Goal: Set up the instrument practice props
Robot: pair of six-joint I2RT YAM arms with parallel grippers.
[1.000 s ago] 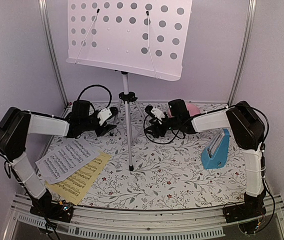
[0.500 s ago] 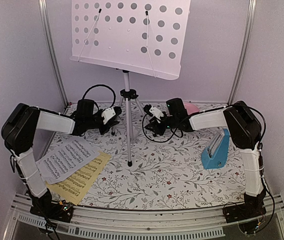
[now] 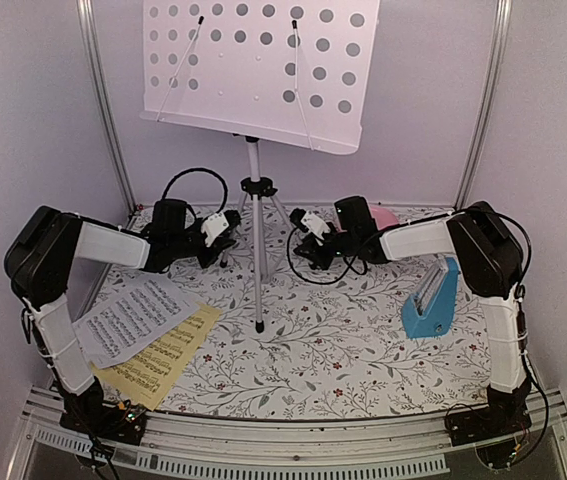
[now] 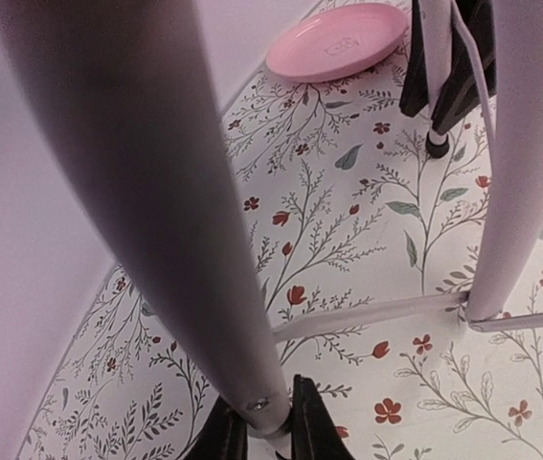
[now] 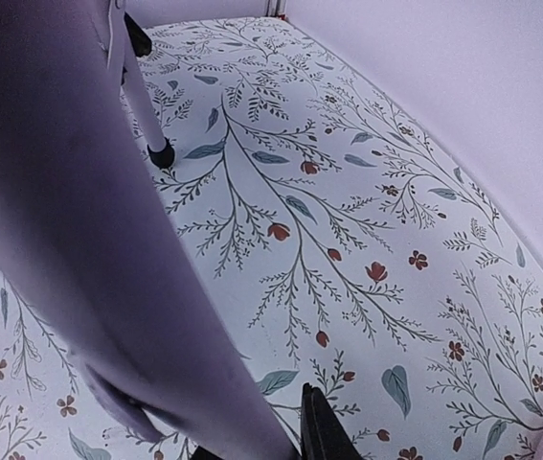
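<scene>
Standing at the centre rear of the flowered tabletop [image 3: 343, 350], the music stand [image 3: 255, 215] is upright, its pale perforated desk high above both arms and its front foot pointing toward the arm bases.

Left fingers [image 4: 309, 431]: reaching in from the left of the stand at its lower legs. The left wrist view shows the two dark fingers nearly closed, one on either side of a silver leg of the stand and touching it, so the leg is gripped between them.

Right fingers [image 5: 321, 433]: reaching in from the right of the stand at about the same height. The right wrist view shows only one dark finger, just beside a leg of the stand; the leg hides the other. These fingers are nearly closed, and very likely grip the leg.

White sheet [image 3: 128, 318]: flat on the tabletop, left of the stand's front foot and nearer the arm bases, overlapping the yellow sheet [image 3: 168, 358], which lies under it and nearer still.

Blue metronome [image 3: 431, 300]: well apart to the right of the stand, under the right forearm.

Pink plate [image 4: 338, 40]: behind and right of the stand, near the back wall.
</scene>
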